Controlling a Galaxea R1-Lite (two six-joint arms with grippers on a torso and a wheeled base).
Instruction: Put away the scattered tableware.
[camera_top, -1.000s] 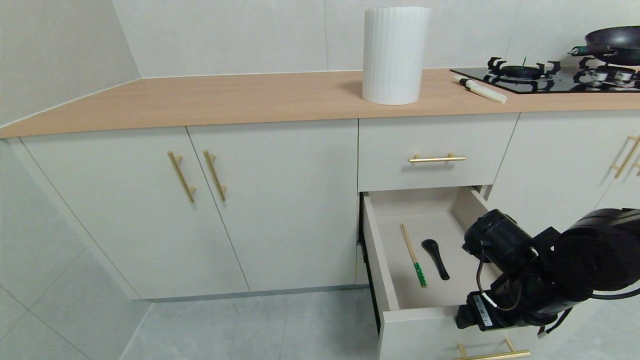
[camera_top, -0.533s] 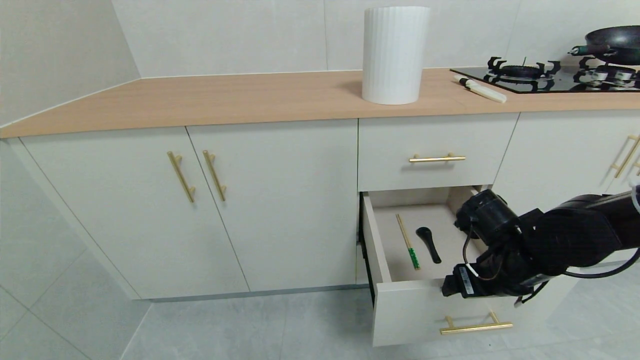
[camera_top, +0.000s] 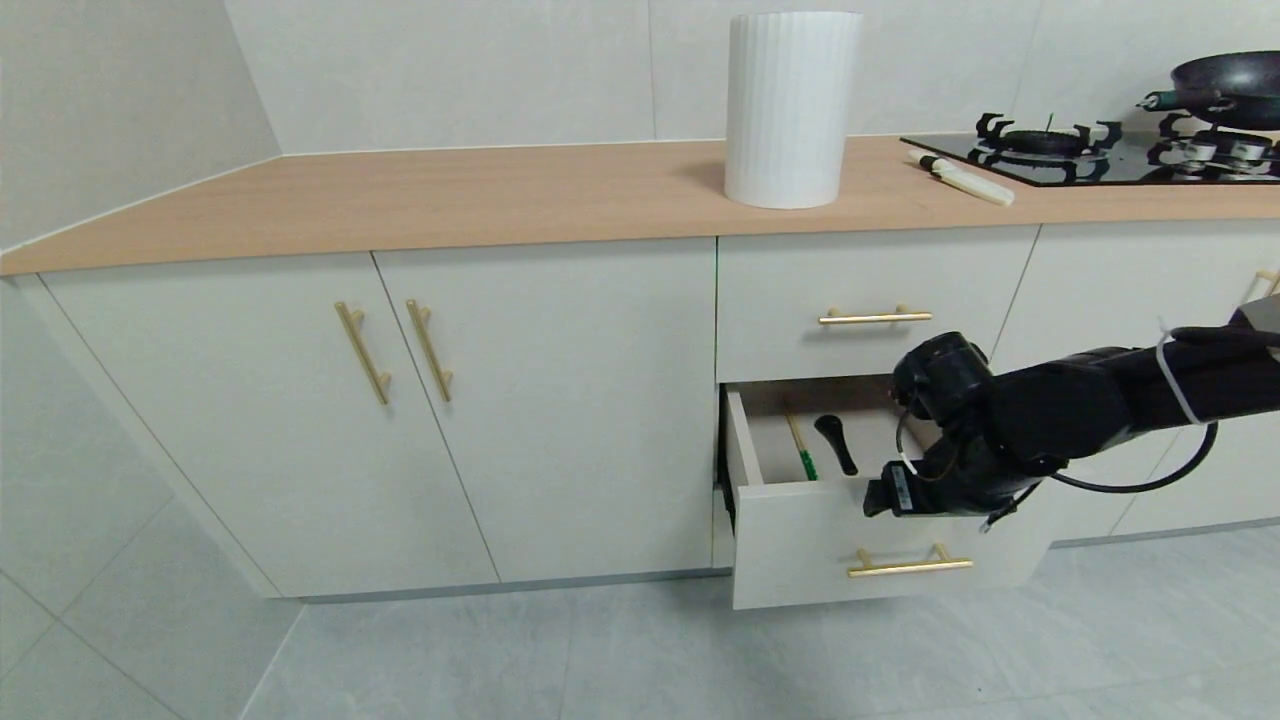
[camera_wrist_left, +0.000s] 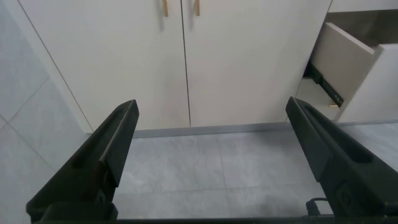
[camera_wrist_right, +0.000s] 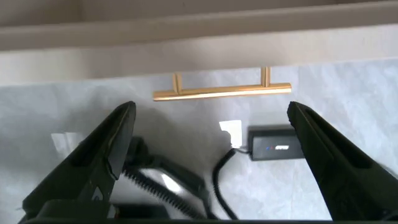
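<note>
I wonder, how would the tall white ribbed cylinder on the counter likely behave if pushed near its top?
The white cylinder stands taller than it is wide, so a high push would probably tip it. Its flat base sits on the smooth wooden counter, so a low push likely slides it. Its ribbed wall may aid grip.
</note>
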